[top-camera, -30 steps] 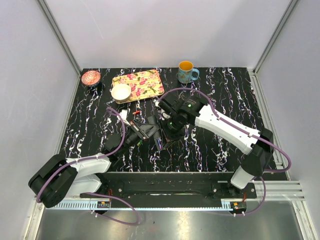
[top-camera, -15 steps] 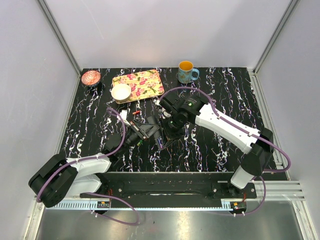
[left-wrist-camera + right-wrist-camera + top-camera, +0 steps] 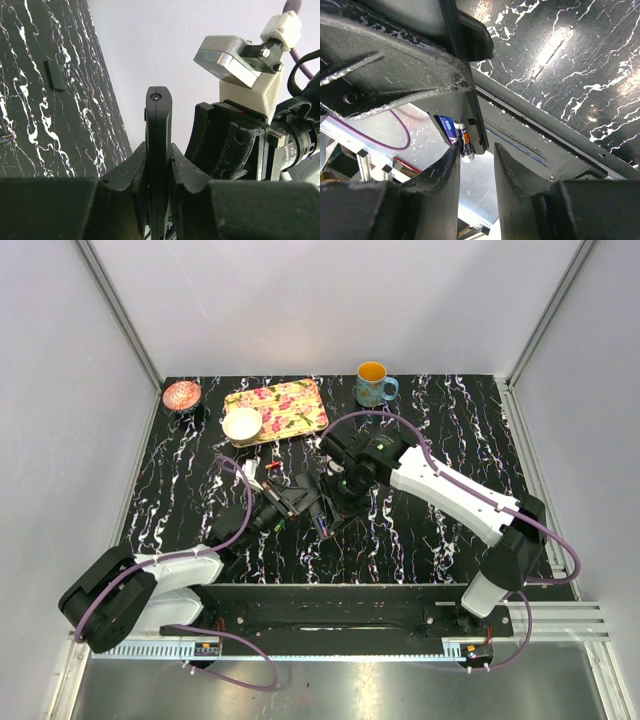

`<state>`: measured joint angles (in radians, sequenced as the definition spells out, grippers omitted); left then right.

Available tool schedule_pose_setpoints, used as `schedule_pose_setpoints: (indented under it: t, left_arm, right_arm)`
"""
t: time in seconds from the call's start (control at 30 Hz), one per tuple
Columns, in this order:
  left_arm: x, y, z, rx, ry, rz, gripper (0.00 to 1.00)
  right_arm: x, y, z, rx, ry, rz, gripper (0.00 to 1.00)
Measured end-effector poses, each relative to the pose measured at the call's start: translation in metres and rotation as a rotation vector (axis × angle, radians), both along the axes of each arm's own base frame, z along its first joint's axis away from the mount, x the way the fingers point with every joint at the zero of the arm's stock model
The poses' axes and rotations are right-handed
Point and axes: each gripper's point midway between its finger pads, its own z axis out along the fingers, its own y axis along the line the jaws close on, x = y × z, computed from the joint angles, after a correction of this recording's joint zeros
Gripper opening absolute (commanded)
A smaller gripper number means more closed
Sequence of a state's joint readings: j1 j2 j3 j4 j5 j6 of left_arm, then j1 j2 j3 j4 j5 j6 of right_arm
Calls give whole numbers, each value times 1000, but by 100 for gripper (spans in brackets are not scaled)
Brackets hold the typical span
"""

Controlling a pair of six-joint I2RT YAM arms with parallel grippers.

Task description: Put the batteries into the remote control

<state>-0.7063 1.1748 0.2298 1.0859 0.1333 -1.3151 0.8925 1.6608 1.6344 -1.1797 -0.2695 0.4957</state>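
Two tiny cylinder batteries (image 3: 465, 142) were seen lodged in the slim black plastic remote control (image 3: 158, 115), just past the right pincer (image 3: 476, 156). Its jaws had just been parted narrowly, nothing held, so loading was judged nearly done. The remote was clamped in the left pincer (image 3: 158, 152).

Robot test cell in a lab, seen from above.
Plain grey panels (image 3: 330, 300) on aluminium struts (image 3: 120, 315) box in my black marbled tabletop (image 3: 450, 430). My two arms (image 3: 450, 495) are bolted to a black base rail (image 3: 330, 602) at its near edge, with purple cables (image 3: 246, 505) looping off them. A mug (image 3: 374, 386), a floral tray (image 3: 285, 405) and two bowls (image 3: 241, 424) sit along the far side.
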Motion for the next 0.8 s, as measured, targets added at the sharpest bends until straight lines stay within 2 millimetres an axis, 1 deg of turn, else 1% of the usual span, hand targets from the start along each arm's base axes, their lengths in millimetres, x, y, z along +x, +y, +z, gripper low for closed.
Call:
schedule_pose_setpoints:
  t: [0.03,0.17,0.47,0.5,0.57,0.73,0.8]
  left_arm:
    - [0,-1,-2,0,8,-2,0]
    - [1,-3,-7,-3,42,-9,0]
    - [2,-8,-13,-18,85,-27,0]
    - [2,-9,-13,-21,88,-31,0]
    - [2,-10,-14,-25,93,-34,0]
    - [2,-11,-16,-33,105,-40,0]
    - [2,-12,-16,-35,107,-41,0]
  right_arm:
    - [1,-1,-1,-6,-5,0,41]
    - [6,-3,-3,-24,-16,-6,49]
    - [15,-7,-4,-51,-50,-17,56]
    - [17,-7,-3,-50,-55,-19,59]
    - [20,-5,1,-41,-69,-23,60]
    - [30,5,23,19,-119,-28,61]
    - [32,9,28,41,-138,-30,61]
